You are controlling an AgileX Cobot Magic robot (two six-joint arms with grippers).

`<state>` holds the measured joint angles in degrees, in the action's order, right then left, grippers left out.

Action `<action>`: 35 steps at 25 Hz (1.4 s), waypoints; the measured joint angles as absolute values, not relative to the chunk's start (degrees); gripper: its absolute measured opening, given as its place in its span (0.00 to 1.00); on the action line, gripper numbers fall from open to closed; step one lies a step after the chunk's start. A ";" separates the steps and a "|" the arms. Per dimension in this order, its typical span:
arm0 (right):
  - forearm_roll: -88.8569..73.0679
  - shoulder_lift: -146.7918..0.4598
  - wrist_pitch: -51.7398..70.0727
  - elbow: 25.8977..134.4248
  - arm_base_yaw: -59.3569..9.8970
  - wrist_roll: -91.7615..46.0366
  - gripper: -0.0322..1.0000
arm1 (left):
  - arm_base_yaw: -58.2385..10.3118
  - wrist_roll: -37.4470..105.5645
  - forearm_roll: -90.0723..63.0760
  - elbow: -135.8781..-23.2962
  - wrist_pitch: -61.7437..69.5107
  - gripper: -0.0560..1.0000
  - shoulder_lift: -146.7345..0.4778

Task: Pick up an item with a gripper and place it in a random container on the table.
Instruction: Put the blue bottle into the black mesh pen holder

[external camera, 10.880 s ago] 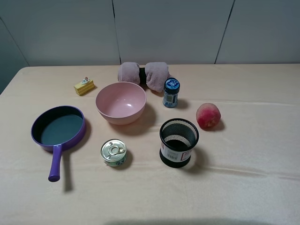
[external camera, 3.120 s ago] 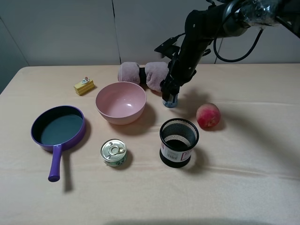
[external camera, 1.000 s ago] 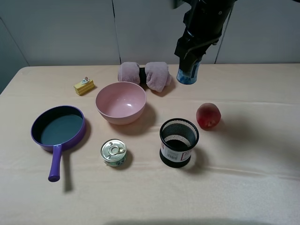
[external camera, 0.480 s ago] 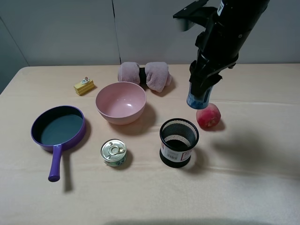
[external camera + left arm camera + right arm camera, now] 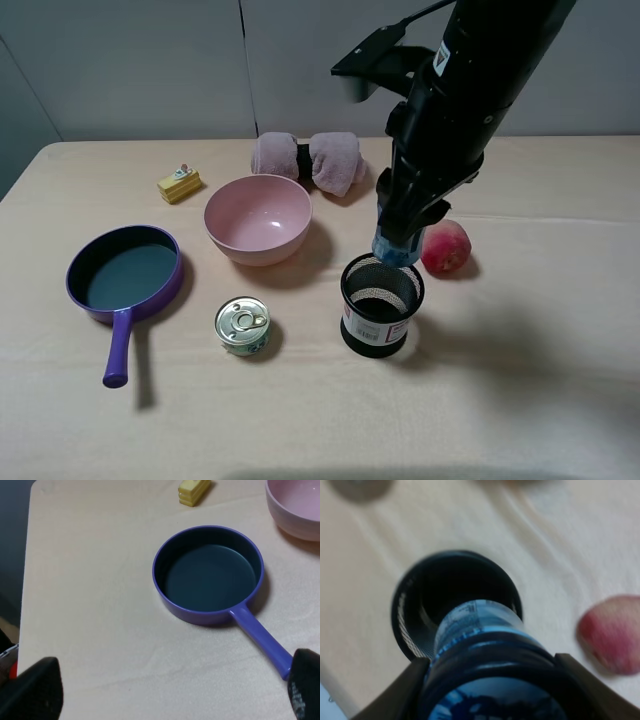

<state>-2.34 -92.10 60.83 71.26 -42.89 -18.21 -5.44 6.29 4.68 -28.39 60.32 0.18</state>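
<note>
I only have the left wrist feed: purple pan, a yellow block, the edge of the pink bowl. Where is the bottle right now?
Observer: The right gripper holds the bottle in the air, right over the mesh cup.
Operator: Lined up with the opening?
Observer: In the right wrist view its base overlaps the cup's dark mouth, off-centre toward one side of the rim.
Operator: Anything close to the cup?
Observer: A peach lies just beside it, not touching.
</note>
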 joint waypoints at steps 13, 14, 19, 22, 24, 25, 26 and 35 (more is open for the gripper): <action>-4.13 -92.10 54.47 64.02 -44.08 -16.74 0.40 | -5.44 6.29 4.68 -28.39 60.32 0.91 0.18; -4.47 -92.10 53.54 63.03 -44.08 -16.74 0.40 | -5.44 6.29 4.68 -28.39 60.32 0.91 0.18; -5.79 -92.10 49.99 59.61 -44.08 -16.74 0.40 | -5.44 6.29 4.68 -28.39 60.32 0.91 0.18; -5.91 -92.10 47.92 58.24 -44.08 -16.74 0.40 | -5.44 6.29 4.68 -28.39 60.32 0.91 0.18; -5.98 -92.10 46.22 57.11 -44.08 -16.74 0.40 | -5.44 6.29 4.68 -28.39 60.32 0.91 0.18; -5.98 -92.10 45.53 56.62 -44.08 -16.74 0.40 | -5.44 6.29 4.68 -28.39 60.32 0.91 0.18; -5.98 -92.10 44.80 56.07 -44.08 -16.74 0.40 | -5.44 6.29 4.68 -28.39 60.32 0.91 0.18; -5.47 -92.10 41.19 54.50 -44.08 -15.92 0.40 | -5.44 6.29 4.68 -28.39 60.32 0.91 0.18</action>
